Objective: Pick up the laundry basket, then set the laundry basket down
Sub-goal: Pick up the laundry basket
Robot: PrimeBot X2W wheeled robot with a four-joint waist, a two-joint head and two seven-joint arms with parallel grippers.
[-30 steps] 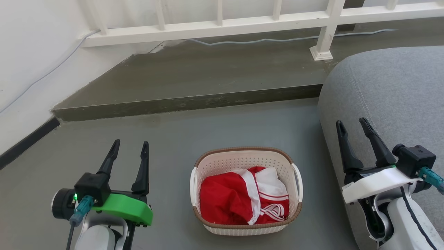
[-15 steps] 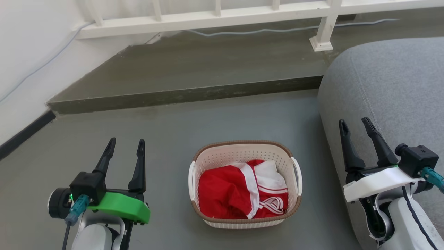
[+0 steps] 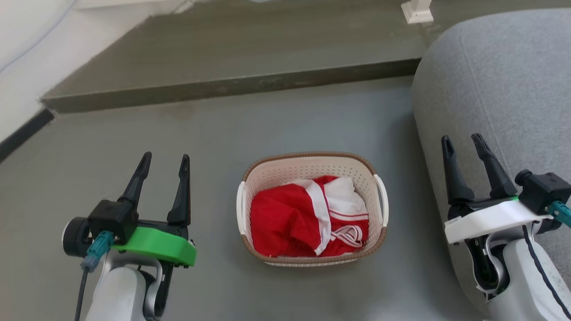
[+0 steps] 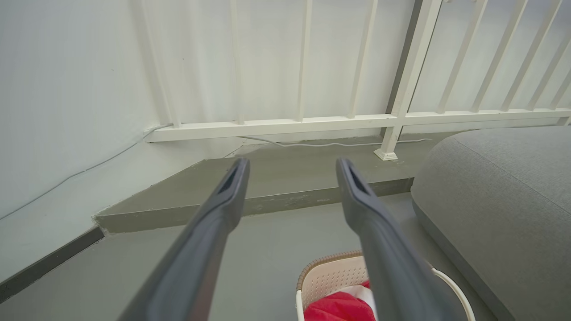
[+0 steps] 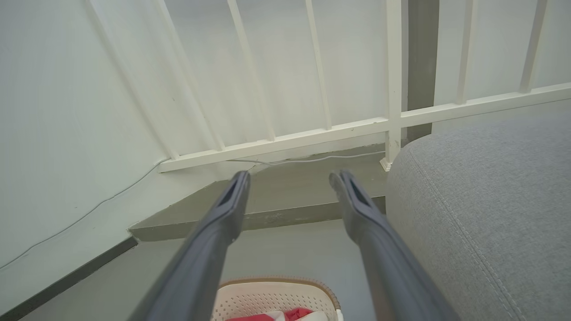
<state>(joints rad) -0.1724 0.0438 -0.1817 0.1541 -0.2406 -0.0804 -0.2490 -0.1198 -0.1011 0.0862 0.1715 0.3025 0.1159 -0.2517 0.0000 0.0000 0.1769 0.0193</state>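
Right of left gripper (apart): laundry basket.

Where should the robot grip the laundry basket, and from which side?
Probably by its two white side handles: left gripper to the left handle, right gripper to the right handle, each from outside. They arch out from the laundry basket, upright between the open grippers.

Floor: smooth grey floor, with a raised concrete step behind.
Wall: white wall, dark skirting at its foot.
Railing: white railing on the step, pale cable beneath.
Furniture: grey upholstered seat, right side.
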